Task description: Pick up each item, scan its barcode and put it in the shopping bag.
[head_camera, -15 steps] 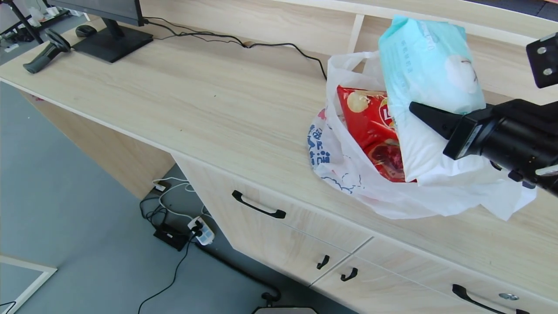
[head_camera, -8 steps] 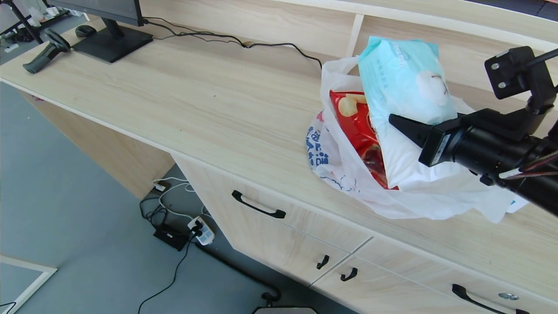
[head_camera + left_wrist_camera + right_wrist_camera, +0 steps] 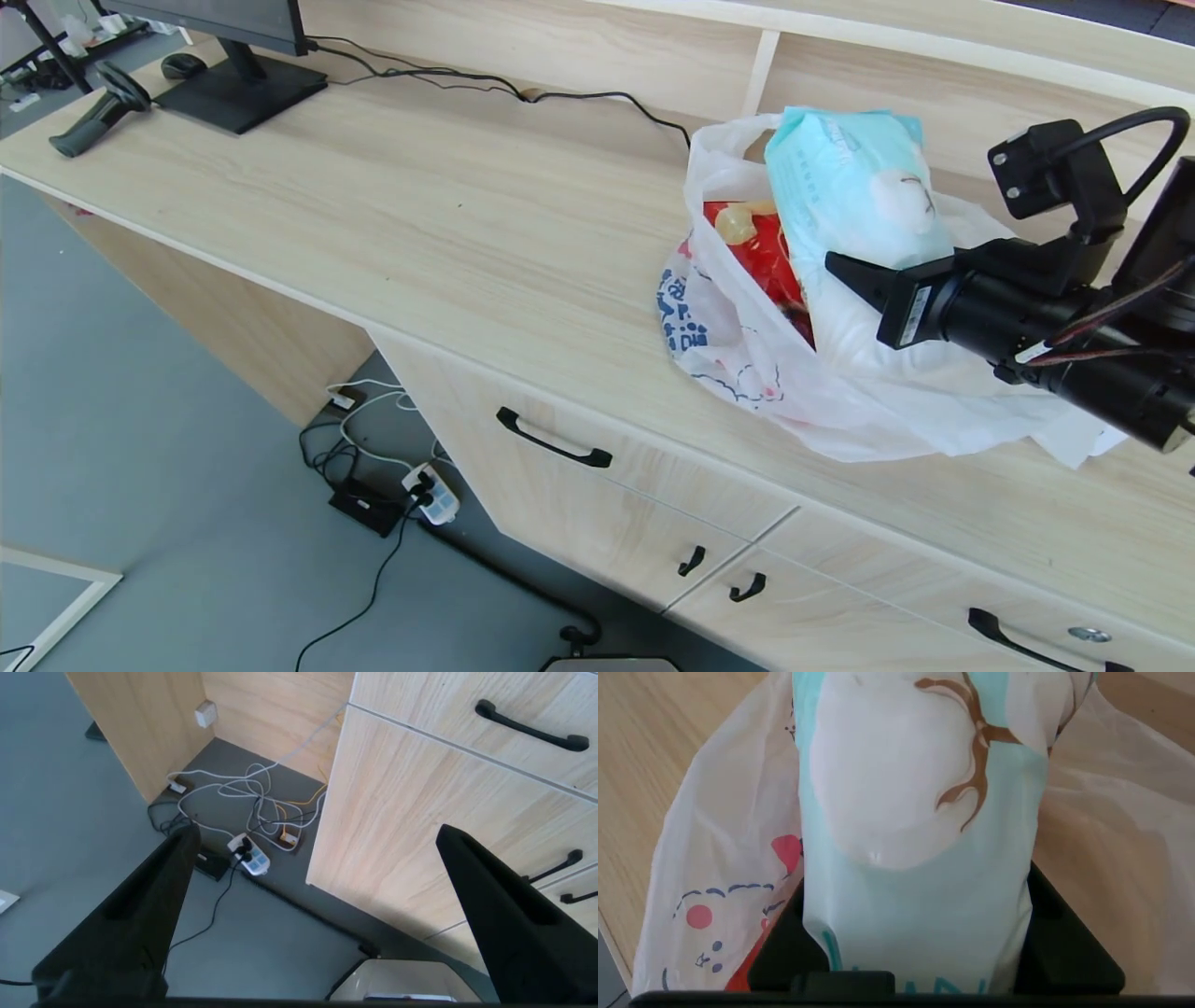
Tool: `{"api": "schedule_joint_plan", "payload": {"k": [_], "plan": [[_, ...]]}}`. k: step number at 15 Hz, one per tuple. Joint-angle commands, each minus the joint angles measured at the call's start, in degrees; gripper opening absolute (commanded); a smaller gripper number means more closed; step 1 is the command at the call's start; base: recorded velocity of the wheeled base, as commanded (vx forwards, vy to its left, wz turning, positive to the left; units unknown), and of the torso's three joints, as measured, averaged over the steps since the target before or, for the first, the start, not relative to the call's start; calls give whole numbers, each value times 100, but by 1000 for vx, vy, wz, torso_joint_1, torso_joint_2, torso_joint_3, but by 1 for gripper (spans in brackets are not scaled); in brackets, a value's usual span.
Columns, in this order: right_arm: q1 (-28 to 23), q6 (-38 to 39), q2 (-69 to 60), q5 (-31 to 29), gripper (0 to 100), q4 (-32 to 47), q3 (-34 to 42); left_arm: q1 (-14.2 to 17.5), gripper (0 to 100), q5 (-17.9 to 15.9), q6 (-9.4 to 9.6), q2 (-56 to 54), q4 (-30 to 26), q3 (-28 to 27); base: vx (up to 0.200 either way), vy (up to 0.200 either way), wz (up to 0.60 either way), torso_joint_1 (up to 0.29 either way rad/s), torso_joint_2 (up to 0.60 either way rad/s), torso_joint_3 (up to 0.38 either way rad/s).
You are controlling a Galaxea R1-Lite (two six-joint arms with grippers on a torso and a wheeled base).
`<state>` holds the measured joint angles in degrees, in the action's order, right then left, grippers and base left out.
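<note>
In the head view, the tissue pack (image 3: pixel 854 187) sits in the right gripper (image 3: pixel 845 266), which pinches it low down. We see one black finger pressed on its near face, and the other is hidden behind the pack. The pack stands tilted in the mouth of the white shopping bag (image 3: pixel 747 355), with its top above the rim. It is pale blue with a white cotton-boll picture. A red chips bag (image 3: pixel 761 252) lies in the bag just beside it. We cannot make out where the pack's lower end stops among the white plastic. The bag rests on the wooden counter (image 3: pixel 420 215), well apart from the barcode scanner (image 3: pixel 93 112) at the counter's far left end, near the monitor stand (image 3: pixel 238 93).

In the left wrist view, the left gripper (image 3: pixel 318 833) has its jaws spread wide with nothing between them. Below it are grey floor, a power strip (image 3: pixel 250 861) with tangled cables, and the counter's drawers (image 3: pixel 448 812).

In the right wrist view, the pack (image 3: pixel 915 812) lies straight between the right gripper's (image 3: pixel 915 952) two black fingers (image 3: pixel 775 952), which press on both its sides. The white boll and a brown stem cover its upper face. The pack's top is cut off by the frame. The shopping bag (image 3: pixel 710 840) spreads around it, printed with small red and blue marks.
</note>
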<state>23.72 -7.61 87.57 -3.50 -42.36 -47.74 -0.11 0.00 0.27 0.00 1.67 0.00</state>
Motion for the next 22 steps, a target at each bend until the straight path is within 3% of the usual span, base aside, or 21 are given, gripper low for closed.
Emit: {"api": "schedule_joint_plan", "payload": {"k": [1, 6, 7, 11, 18, 20, 22], "plan": [[-87, -4, -55, 7, 0, 53, 19, 2, 100, 0, 0, 9, 0, 0, 0, 0, 0, 0, 0, 0], [-131, 22, -55, -10, 0, -18, 204, 2, 100, 0, 8, 9, 0, 0, 0, 0, 0, 0, 0, 0], [-131, 22, -55, -10, 100, -26, 204, 2, 100, 0, 8, 9, 0, 0, 0, 0, 0, 0, 0, 0], [-105, 163, -143, 33, 100, -352, 239, 2, 100, 0, 8, 9, 0, 0, 0, 0, 0, 0, 0, 0], [10, 339, -1523, 7, 100, -448, 1030, 2, 100, 0, 8, 9, 0, 0, 0, 0, 0, 0, 0, 0], [36, 339, -2068, -54, 100, -431, 1460, 2, 100, 0, 8, 9, 0, 0, 0, 0, 0, 0, 0, 0], [203, 330, -2824, -63, 100, -422, 2401, 2, 100, 0, 17, 9, 0, 0, 0, 0, 0, 0, 0, 0]]}}
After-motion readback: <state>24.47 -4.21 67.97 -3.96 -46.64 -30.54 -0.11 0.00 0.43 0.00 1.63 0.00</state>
